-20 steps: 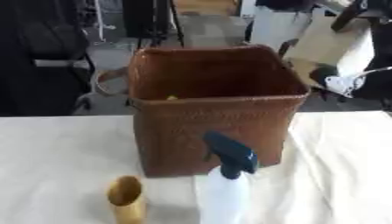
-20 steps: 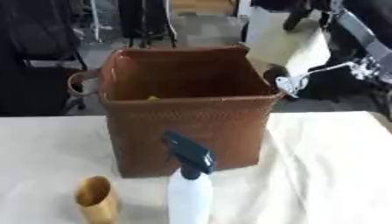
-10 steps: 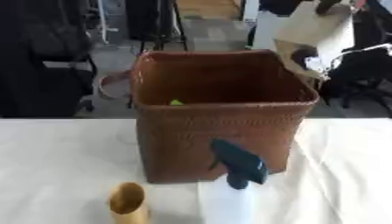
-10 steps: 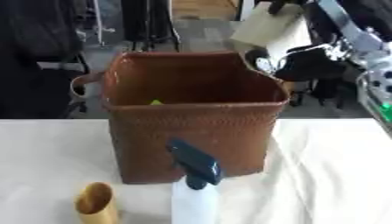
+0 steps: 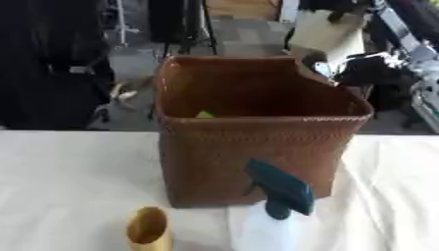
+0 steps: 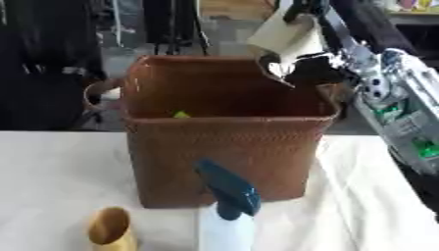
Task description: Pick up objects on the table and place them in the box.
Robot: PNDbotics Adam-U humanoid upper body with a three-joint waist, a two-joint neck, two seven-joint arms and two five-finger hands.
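Observation:
A brown woven box (image 5: 257, 157) stands in the middle of the white table, with a small yellow-green thing (image 5: 204, 114) lying inside. In front of it stands a white spray bottle (image 5: 279, 188) with a dark teal head. A golden cup (image 5: 147, 230) sits at the front left. My right hand (image 6: 313, 71) hovers at the box's far right corner, shut on a cream-coloured box-shaped object (image 6: 287, 34) that it holds above the rim. The hand's fingers are blurred. My left hand shows in neither view.
My right arm (image 6: 394, 98), silver and black, comes in along the right side above the table. Beyond the table's far edge stand dark chairs and stands (image 5: 51, 73). White cloth (image 5: 68, 186) lies bare to the left of the box.
My right hand has carried the cream object leftward, from beside the box to above its far right corner. The box, bottle and cup stay put.

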